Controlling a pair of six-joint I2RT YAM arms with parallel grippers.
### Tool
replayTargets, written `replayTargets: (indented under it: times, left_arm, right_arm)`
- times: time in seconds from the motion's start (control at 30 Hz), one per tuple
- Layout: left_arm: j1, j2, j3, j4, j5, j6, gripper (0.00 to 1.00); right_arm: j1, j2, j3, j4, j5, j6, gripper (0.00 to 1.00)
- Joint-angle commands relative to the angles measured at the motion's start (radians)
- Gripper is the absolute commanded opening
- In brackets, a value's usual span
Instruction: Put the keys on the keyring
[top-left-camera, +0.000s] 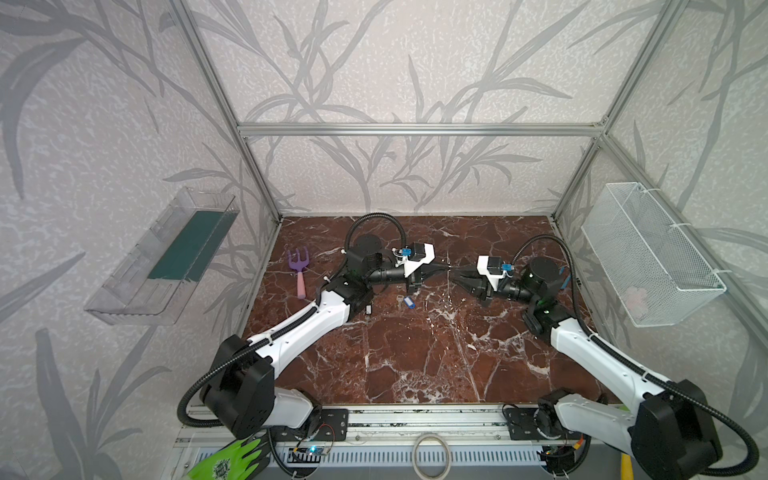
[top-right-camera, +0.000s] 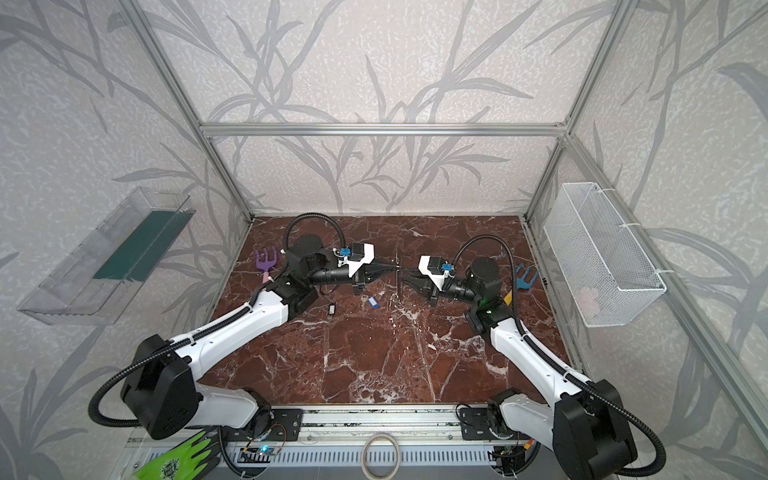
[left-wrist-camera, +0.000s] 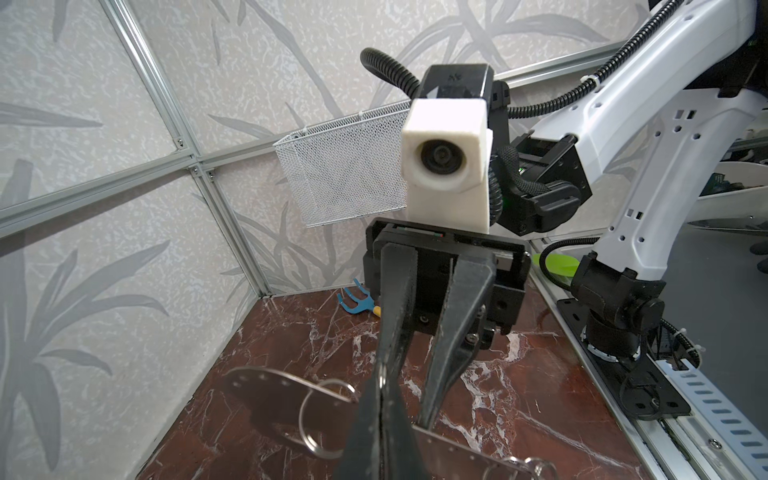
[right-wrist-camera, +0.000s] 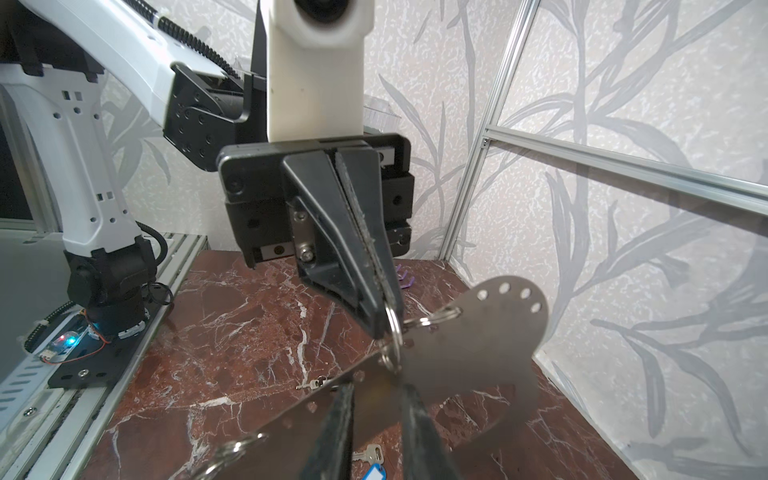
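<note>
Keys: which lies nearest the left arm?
The small key with the black-and-white head, beside the left arm; the blue-tagged silver key lies nearer centre.

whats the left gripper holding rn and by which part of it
The keyring: the left gripper is shut on one small wire loop at the plate's edge, holding the plate up off the table.

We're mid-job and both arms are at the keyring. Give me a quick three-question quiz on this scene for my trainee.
1. True or false: the blue-tagged key already hangs on the keyring.
2. The left gripper is: A) wide open, holding nothing; B) shut on the keyring; C) holding the purple rake.
3. How many keys lie on the marble tabletop?

Key: 1 false, it lies on the tabletop. 2 B. 3 two: the blue-tagged key and the black-and-white-headed key.
</note>
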Motion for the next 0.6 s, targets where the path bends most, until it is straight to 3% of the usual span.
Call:
replayTargets:
  times: [0.0, 0.57]
  left_arm:
    - [0.004, 0.001, -0.006, 0.05, 0.035, -0.021, 0.0]
    - [0.004, -0.009, -0.011, 0.026, 0.03, 0.008, 0.0]
  right_arm:
    - [0.0, 0.012, 0.001, 0.08, -0.019, 0.047, 0.22]
    - [0.0, 0.051, -0.001, 0.229, -0.056, 0.136, 0.1]
